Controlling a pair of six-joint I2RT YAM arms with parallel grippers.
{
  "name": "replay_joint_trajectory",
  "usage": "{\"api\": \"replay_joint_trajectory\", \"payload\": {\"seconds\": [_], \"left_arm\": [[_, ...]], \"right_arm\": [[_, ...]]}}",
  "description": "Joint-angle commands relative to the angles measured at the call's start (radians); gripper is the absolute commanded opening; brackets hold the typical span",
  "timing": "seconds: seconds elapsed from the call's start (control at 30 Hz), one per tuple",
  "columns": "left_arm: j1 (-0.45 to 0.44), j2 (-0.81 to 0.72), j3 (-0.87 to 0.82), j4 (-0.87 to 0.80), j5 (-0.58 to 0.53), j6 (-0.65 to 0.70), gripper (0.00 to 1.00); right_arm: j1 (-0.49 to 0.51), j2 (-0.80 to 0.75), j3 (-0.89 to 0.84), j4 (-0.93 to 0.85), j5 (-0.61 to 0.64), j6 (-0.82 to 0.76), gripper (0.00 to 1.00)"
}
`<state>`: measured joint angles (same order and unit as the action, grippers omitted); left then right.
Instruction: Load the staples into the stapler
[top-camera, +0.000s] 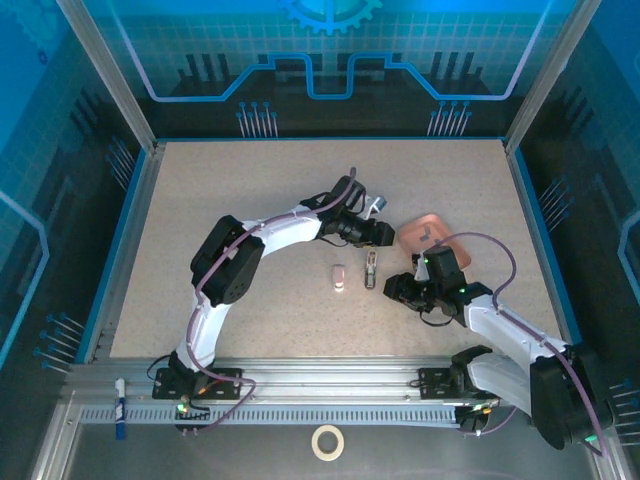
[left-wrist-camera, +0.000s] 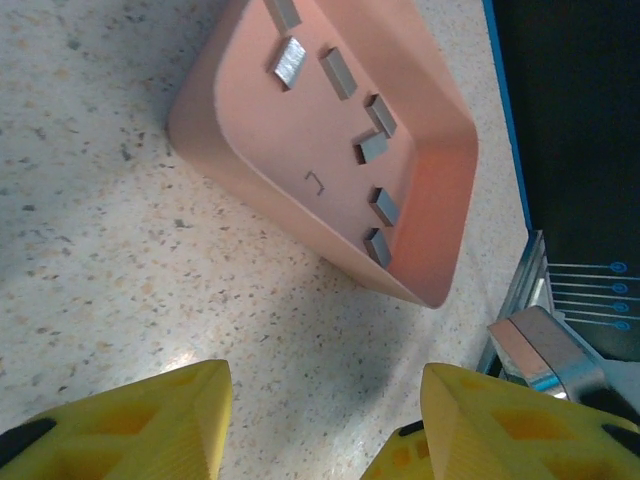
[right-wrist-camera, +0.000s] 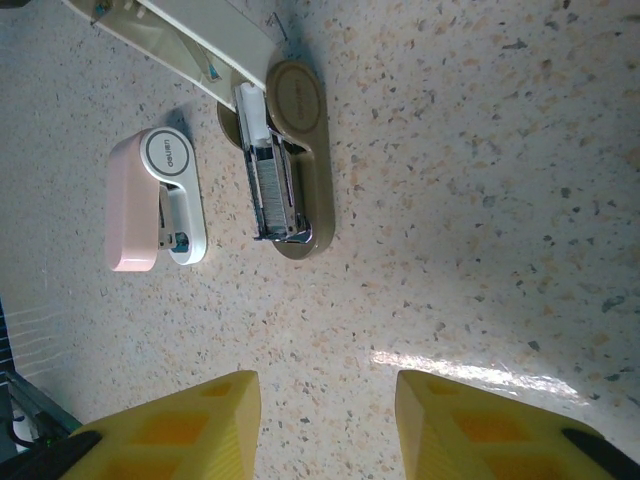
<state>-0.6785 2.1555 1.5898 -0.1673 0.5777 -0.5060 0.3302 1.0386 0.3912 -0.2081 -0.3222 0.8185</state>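
**On the speckled table: stapler lies open, both pincers empty**

Across the top view, the beige speckled table (top-camera: 250, 190) takes up the middle of the frame. The 2 arms reach in from its near edge. The left arm (top-camera: 235, 265) bends toward the centre-right, and the right arm (top-camera: 500, 330) angles in toward the middle. The left gripper (left-wrist-camera: 325, 400) hangs over bare table just short of the tray, its yellow fingers (left-wrist-camera: 150, 420) spread apart with nothing between them. The right gripper (right-wrist-camera: 325, 400) hangs over bare table too, jaws parted and empty, with the stapler ahead of it.

The pink tray (left-wrist-camera: 445, 200) sits on the table to the right of the left gripper and beyond the right gripper. The stapler (right-wrist-camera: 290, 170) lies on the table between the 2 grippers, apart from the tray. It is hinged open: its white upper arm is swung back and its metal channel is exposed above the beige base. Just beside it, not touching, lies a smaller pink-and-white stapler. The staples (left-wrist-camera: 290, 60) lie inside the tray as short grey strips scattered over its floor; 7 can be counted. 1 single bent staple (left-wrist-camera: 315, 180) lies loose among them.
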Motion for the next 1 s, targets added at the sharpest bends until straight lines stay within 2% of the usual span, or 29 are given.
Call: {"api": "replay_joint_trajectory", "payload": {"seconds": [0.0,0.3,0.6,0.97], "left_arm": [[-0.011,-0.046,-0.042,0.039,0.055,0.044,0.53],[-0.031,-0.099,-0.107,0.06,0.097,0.109,0.53],[-0.052,-0.108,-0.12,-0.002,0.102,0.174,0.53],[-0.055,-0.162,-0.132,-0.013,0.056,0.151,0.59]], "right_arm": [[-0.02,0.009,-0.007,0.006,0.003,0.003,0.41],[-0.032,0.018,-0.001,0.007,0.002,-0.003,0.41],[-0.034,0.01,0.005,-0.009,0.002,-0.005,0.42],[-0.036,-0.05,0.064,-0.094,0.002,-0.014,0.45]]}}
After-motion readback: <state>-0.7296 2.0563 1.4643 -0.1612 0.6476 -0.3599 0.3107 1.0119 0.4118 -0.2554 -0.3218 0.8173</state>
